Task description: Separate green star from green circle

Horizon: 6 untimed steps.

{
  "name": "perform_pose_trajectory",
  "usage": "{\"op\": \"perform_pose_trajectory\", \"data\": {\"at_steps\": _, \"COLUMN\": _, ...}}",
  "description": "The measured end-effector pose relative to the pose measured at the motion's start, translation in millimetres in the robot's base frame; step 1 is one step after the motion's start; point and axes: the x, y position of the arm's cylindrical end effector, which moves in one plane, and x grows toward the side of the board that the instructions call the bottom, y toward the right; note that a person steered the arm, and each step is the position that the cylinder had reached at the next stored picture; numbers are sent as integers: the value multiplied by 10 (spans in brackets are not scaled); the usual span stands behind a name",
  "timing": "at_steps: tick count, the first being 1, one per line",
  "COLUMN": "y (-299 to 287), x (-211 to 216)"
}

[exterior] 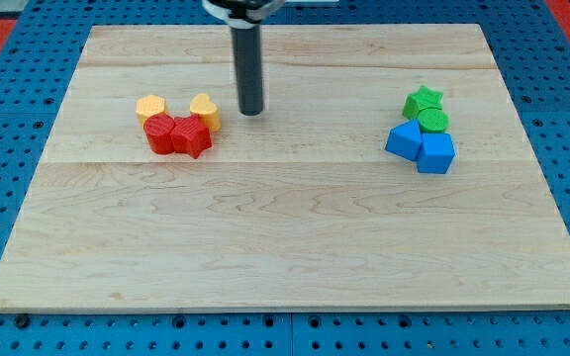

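Two green blocks touched at far right: green star [424,100] just behind green circle [433,121]. My tip [252,111], bare rod touching nothing, sat well left of them, beside yellow heart [205,111].

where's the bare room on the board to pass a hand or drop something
Free: the wide middle strip between my tip and the green star, and the whole lower half of the board. Crowded: the view's left, where two yellow blocks touch two red blocks, and the view's right, where the green star, green circle and two blue blocks huddle.
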Motion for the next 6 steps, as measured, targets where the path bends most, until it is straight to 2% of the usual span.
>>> {"op": "perform_pose_trajectory", "data": {"at_steps": 3, "y": -462, "x": 35}}
{"op": "perform_pose_trajectory", "data": {"at_steps": 4, "y": 52, "x": -332}}
{"op": "perform_pose_trajectory", "data": {"at_steps": 5, "y": 1035, "x": -658}}
{"op": "perform_pose_trajectory", "data": {"at_steps": 6, "y": 1972, "x": -692}}
